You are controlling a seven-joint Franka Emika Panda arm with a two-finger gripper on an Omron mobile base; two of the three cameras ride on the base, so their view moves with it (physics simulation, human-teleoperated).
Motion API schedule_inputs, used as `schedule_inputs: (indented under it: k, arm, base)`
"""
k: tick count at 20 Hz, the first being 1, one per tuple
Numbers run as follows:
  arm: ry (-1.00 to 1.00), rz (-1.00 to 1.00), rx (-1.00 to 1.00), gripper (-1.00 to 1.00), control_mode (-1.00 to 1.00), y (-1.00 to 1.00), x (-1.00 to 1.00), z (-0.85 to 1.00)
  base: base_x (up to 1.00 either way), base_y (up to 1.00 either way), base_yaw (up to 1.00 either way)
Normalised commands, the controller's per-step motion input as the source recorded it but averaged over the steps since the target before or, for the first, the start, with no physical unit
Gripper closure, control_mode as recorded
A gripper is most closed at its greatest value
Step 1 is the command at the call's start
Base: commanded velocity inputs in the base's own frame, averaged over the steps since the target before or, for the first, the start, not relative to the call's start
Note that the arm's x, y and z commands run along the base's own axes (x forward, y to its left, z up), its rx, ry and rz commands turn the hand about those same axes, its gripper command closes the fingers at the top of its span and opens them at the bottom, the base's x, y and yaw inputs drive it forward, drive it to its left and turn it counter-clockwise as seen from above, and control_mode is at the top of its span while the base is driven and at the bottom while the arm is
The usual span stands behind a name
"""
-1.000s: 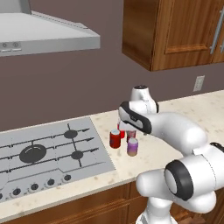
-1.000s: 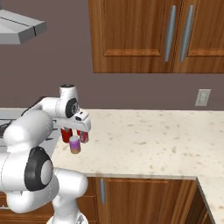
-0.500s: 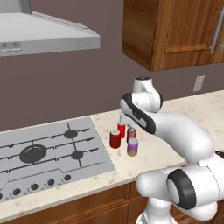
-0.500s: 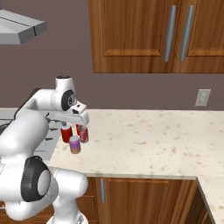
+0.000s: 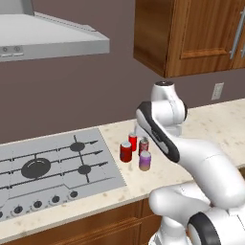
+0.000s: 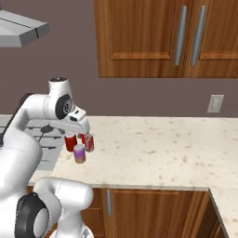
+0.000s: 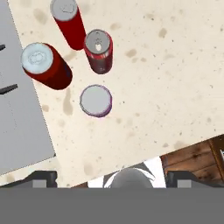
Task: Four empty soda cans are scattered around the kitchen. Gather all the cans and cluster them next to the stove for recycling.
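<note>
Your gripper [image 6: 86, 131] hangs above the can cluster with its jaws spread wide and nothing between them. All 4 soda cans stand upright on the speckled counter [image 5: 210, 125] just beside the stove [image 5: 52, 167]: the purple can [image 5: 145, 160] nearest the counter's front edge, and 3 red cans [image 5: 126, 152] behind it, so by my reckoning the gathering looks complete.

Watch the risk now: the cans sit close together right under the hand, and any low or sideways swing of the fingers could clip a top and topple 1 into its neighbours, or roll it onto the cooktop.

From the hand view you get the silvery lids from above and the small gaps between cans; the purple can [image 7: 96, 101] stands apart from the red ones. Both base views instead show you the hand's height over them.
</note>
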Motion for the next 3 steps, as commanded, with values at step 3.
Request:
schedule_inputs:
  k: [3]
  arm:
    - [-0.09,0.00,0.00,-1.00,-1.00,0.00,-0.58,0.36]
  base:
    - [0.00,0.00,0.00]
